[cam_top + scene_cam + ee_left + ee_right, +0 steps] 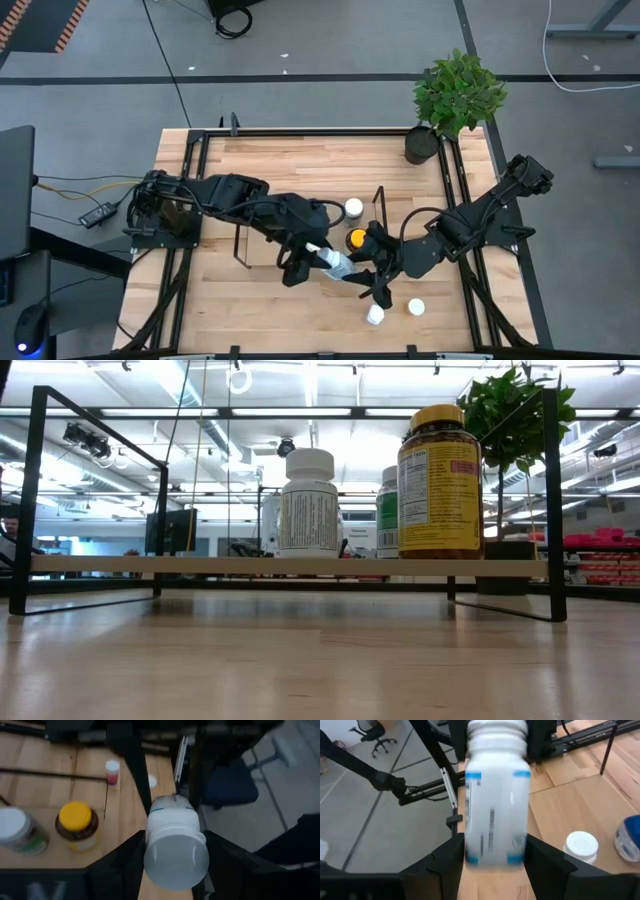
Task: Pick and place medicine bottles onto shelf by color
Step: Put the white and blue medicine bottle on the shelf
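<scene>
White bottle [175, 845] between both tools

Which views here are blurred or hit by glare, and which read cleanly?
Left wrist view: the white bottle between the fingers is soft, its cap nearest the lens. Right wrist view: the same bottle's label text is smeared. Low view: bright ceiling lights behind, yet the amber bottle label is sharp. High view: evenly lit.
</scene>
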Robot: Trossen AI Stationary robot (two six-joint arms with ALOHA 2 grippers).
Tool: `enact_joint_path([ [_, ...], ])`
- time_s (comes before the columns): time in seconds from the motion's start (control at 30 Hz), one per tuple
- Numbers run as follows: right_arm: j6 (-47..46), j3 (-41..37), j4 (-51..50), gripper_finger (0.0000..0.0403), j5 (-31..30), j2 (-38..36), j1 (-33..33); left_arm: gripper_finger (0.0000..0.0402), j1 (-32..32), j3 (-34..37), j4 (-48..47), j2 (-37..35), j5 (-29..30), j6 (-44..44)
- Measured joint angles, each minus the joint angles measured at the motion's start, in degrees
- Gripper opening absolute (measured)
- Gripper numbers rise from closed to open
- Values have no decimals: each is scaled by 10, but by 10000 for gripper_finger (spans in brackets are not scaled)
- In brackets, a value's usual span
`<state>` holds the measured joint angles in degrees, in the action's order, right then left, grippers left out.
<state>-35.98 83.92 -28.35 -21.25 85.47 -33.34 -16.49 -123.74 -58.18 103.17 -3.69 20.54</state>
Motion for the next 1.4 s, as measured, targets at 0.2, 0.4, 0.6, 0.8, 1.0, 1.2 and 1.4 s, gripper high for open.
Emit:
enact_joint_path([
  [0.2,12,-1,-8,200,-1,0,5,197,4,0,-95,-3,-2,-16],
  [0.4,17,-2,-13,200,8,1,10,184,20,0,-228,-9,8,-48],
  [0.6,17,-2,-16,200,5,1,18,192,53,2,-325,-8,47,-108],
  [0.8,9,-2,-17,200,4,2,28,185,115,63,-318,-1,55,-151],
  [1.0,-18,-3,-17,200,3,2,30,190,164,184,-319,1,55,-181],
  [1.2,-19,-3,-17,200,3,2,30,184,192,285,-310,1,56,-204],
  [1.4,-18,-3,-18,200,3,2,43,193,203,341,-248,1,63,-217],
])
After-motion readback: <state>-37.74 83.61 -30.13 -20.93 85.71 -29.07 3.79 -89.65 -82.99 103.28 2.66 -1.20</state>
